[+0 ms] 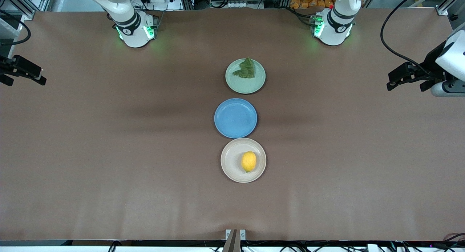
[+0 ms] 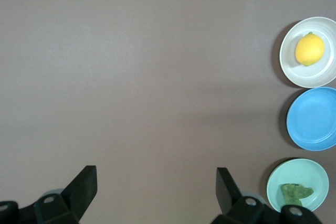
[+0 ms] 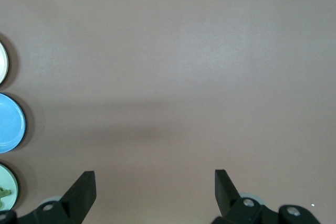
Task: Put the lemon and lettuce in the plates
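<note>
Front view, nearest first: lemon lies in the beige plate, lettuce in the mint plate. Left gripper and right gripper wait at the tabletop's ends, jaws apart and empty; best to stay parked.

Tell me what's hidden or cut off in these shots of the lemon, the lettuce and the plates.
- Right wrist view: the beige plate and mint plate are cut by the frame edge; the lemon is out of frame, and only a scrap of the lettuce shows.
- Left wrist view: the blue plate is clipped at the edge.
- Front view: the underside of the lemon is hidden against its plate.
- Front view: the right tool is partly cut off.
</note>
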Controlling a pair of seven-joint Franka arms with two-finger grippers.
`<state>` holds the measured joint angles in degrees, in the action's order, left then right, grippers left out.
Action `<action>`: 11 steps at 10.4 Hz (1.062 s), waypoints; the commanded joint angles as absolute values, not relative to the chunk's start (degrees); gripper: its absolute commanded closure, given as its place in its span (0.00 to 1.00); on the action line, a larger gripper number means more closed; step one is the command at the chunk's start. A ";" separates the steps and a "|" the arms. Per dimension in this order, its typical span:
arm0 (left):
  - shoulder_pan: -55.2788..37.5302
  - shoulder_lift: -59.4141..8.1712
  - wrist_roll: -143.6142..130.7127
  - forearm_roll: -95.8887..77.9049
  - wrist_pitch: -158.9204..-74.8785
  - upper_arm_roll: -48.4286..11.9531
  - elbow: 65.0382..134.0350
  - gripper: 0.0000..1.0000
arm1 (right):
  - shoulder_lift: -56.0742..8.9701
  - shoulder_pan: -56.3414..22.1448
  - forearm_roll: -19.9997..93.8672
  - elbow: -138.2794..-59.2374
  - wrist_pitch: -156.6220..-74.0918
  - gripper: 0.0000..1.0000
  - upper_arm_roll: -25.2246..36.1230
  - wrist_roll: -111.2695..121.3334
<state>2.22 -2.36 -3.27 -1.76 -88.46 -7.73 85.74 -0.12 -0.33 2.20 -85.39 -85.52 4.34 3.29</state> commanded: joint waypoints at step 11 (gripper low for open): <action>2.90 -2.98 -2.20 0.09 -91.76 -7.91 86.31 0.00 | -0.09 0.53 3.16 -84.55 -84.46 0.00 3.96 4.39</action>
<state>2.46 -2.70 -3.01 -0.99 -91.00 -7.62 86.03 -0.12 -0.33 2.21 -85.39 -85.41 4.34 3.50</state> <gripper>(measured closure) 0.000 0.000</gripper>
